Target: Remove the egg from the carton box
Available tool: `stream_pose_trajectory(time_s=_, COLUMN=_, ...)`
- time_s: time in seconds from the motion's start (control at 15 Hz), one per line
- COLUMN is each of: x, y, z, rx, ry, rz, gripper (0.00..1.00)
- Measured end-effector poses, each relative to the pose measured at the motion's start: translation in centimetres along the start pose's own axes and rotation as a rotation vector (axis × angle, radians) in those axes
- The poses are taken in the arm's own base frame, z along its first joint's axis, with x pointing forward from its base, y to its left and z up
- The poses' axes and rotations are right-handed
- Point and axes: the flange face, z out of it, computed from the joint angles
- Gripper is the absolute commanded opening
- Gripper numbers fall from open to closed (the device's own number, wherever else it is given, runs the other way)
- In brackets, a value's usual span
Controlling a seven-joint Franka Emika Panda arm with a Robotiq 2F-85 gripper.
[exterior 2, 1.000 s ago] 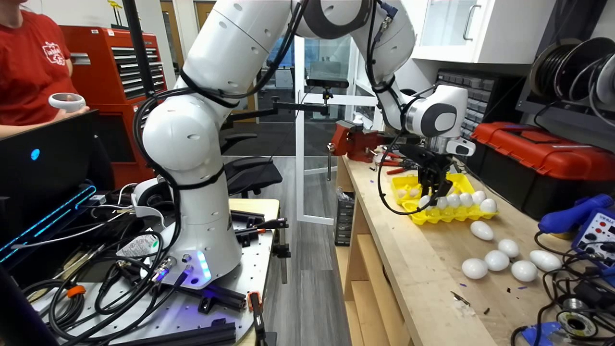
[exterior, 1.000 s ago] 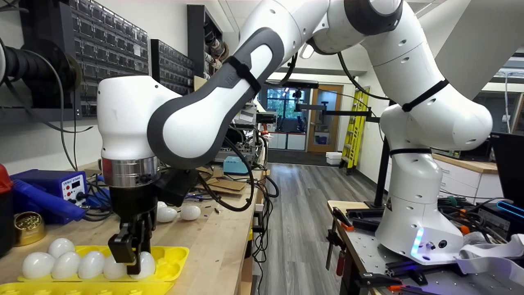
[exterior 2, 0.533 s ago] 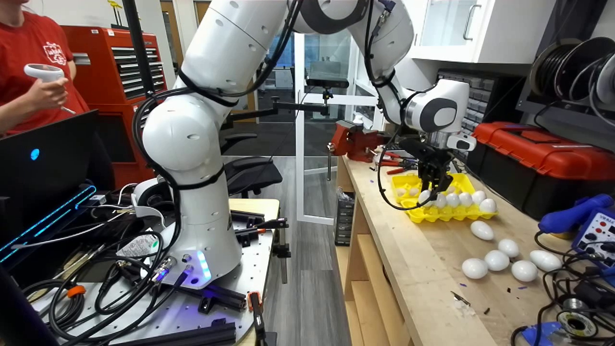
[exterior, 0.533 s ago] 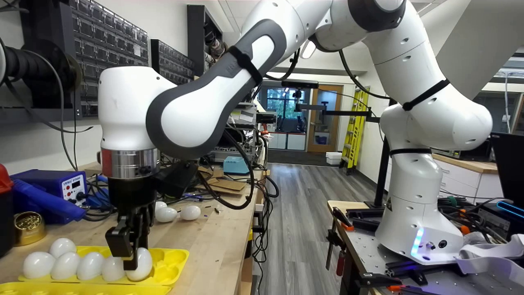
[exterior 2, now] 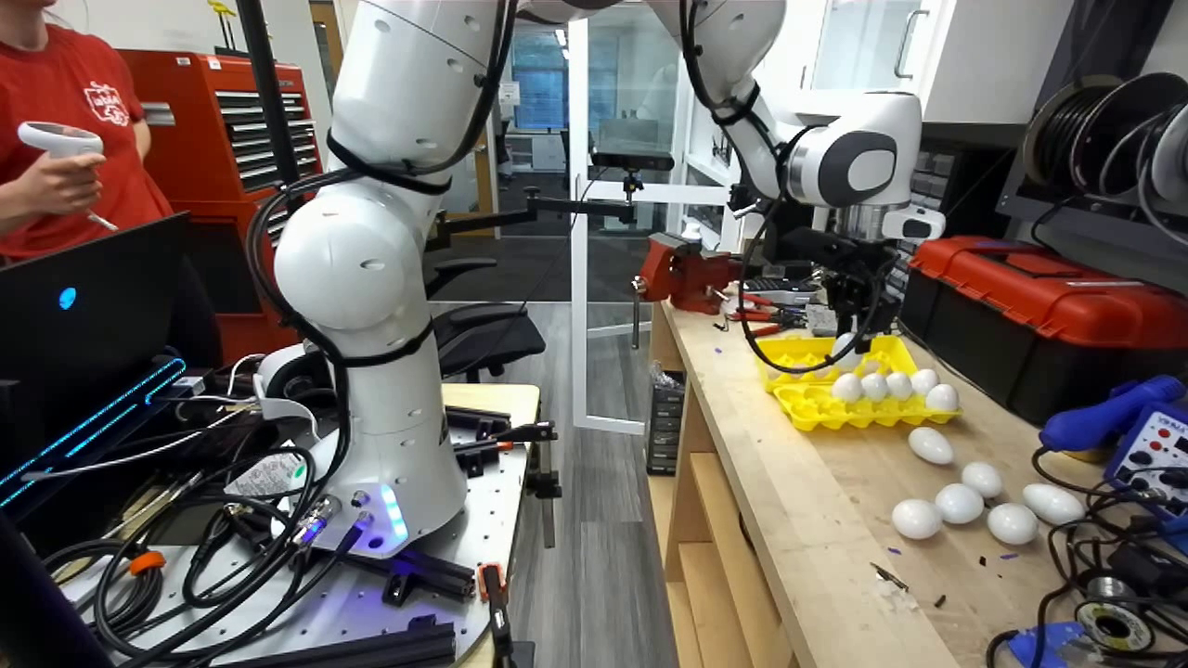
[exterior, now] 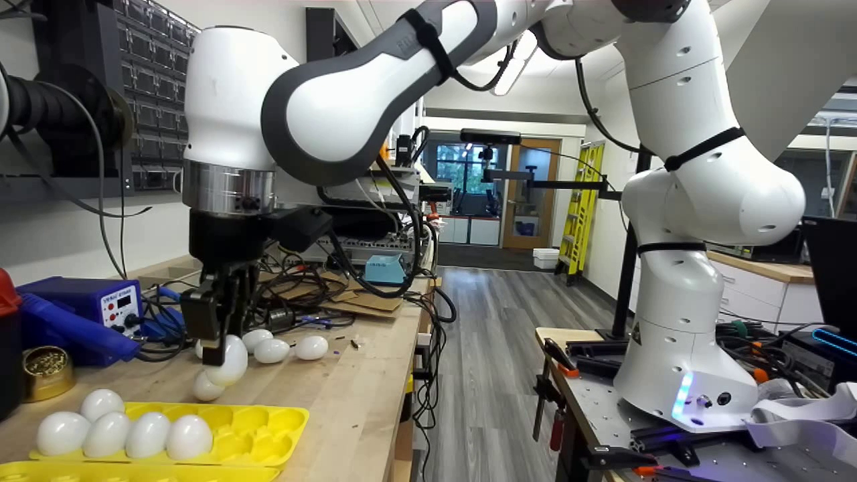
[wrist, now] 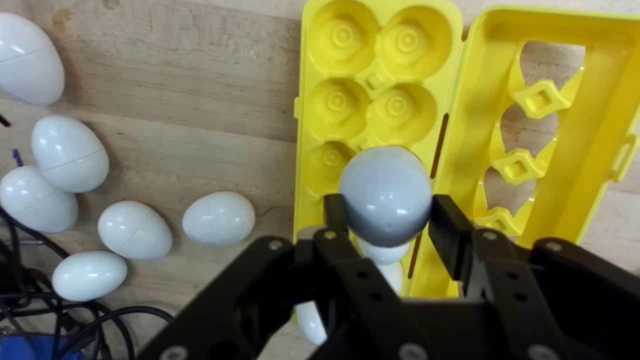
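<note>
Egg [wrist: 386, 195] pinched between jaws, held above carton [wrist: 375, 80] and apart from it. Lift-out judged complete, set-down pending. Next: egg to be carried sideways, lowered gently onto surface [wrist: 200, 105] near loose eggs [wrist: 135, 230].

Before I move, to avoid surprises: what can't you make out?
Wrist view: lower end of the carton, mostly hidden by the gripper.
Wrist view: one loose egg, cut off by the left edge.
In an exterior view: display on the blue box, too small to read.
</note>
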Motion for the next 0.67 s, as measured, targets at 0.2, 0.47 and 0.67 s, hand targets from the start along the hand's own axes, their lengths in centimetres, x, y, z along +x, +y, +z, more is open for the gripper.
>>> stream_pose_trajectory(time_s=0.2, x=0.3, y=2.8, z=-0.1, rx=-0.031, ry=0.001, rz=0.030, gripper=0.20)
stream_pose_trajectory(time_s=0.47, x=0.1, y=6.1, z=1.1, rx=-0.076, ry=-0.026, rz=0.067, gripper=0.20)
stream_pose_trajectory(time_s=0.67, x=-0.1, y=7.9, z=2.6, rx=-0.109, ry=-0.047, rz=0.086, gripper=0.20)
